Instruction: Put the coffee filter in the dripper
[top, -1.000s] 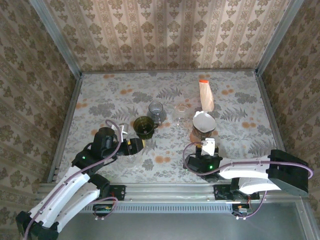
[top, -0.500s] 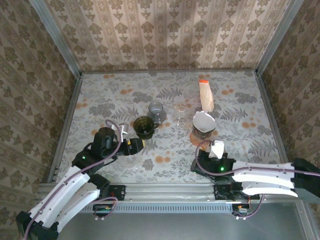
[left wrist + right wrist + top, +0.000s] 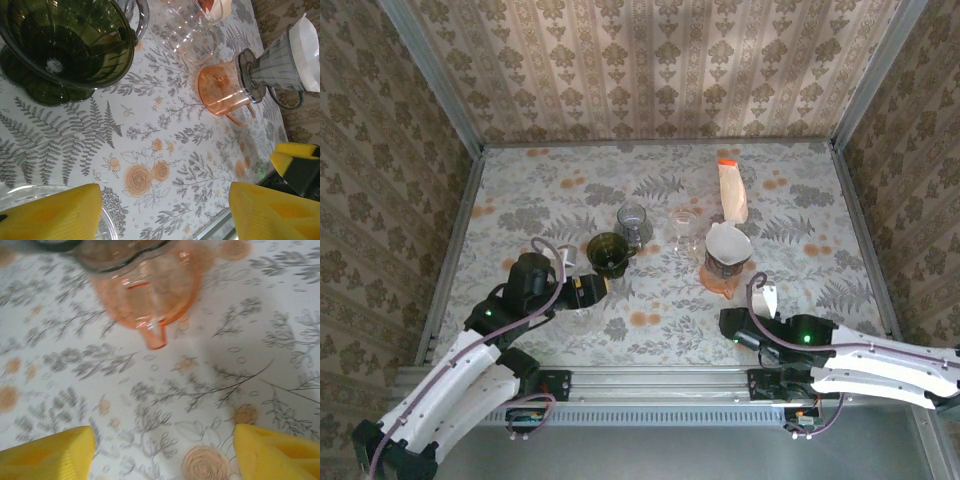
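White paper filter (image 3: 727, 241) sits already in the grey dripper (image 3: 270, 70), mouth up, atop the orange cup (image 3: 145, 290), right of the middle of the table (image 3: 520, 190); we judge the task done. It lies just beyond our right gripper (image 3: 162, 452), the nearer one, jaws wide and empty; our left gripper (image 3: 160, 215) is likewise wide and empty, beside the green dripper (image 3: 65, 45), which holds nothing.
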Controlling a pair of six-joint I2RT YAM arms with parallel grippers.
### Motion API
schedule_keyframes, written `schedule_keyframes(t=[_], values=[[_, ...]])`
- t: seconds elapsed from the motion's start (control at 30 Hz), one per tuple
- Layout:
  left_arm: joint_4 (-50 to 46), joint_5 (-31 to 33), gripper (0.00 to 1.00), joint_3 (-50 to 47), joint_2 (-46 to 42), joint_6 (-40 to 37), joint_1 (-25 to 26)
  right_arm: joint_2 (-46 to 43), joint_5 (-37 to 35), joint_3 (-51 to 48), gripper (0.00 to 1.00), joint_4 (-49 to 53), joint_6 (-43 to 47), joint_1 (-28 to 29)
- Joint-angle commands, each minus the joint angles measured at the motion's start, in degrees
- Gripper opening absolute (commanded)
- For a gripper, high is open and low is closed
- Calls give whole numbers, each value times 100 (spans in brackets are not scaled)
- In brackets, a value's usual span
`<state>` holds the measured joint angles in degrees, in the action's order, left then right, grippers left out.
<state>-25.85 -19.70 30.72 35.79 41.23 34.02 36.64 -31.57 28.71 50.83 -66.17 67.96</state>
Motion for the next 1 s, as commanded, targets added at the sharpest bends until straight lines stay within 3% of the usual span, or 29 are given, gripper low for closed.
schedule_keyframes(t=[0.0,0.13,0.2,0.33,0.5,0.73,0.83,0.97], values=[[-217,270,70,313,-11,-244,-45,-255,877,225,74,50,852,63],[-452,587,70,463,-45,-322,-45,-52,1373,465,75,-442,1468,254],[-585,756,70,537,-68,-362,-48,300,1464,706,80,-706,1833,465],[-910,1137,70,695,-97,-410,-53,1597,1696,1409,83,-1302,2656,791],[-1185,1469,73,781,-291,-388,-71,3020,1987,2166,83,-2220,3546,796],[-1408,1598,77,771,-483,-392,-131,4260,2280,2720,79,-3466,4047,-45],[-1408,1528,77,730,-542,-386,-171,4918,2211,3271,79,-3439,4326,-354],[-1373,1487,77,666,-621,-363,-202,5431,1797,3759,78,-3438,4034,-873]])
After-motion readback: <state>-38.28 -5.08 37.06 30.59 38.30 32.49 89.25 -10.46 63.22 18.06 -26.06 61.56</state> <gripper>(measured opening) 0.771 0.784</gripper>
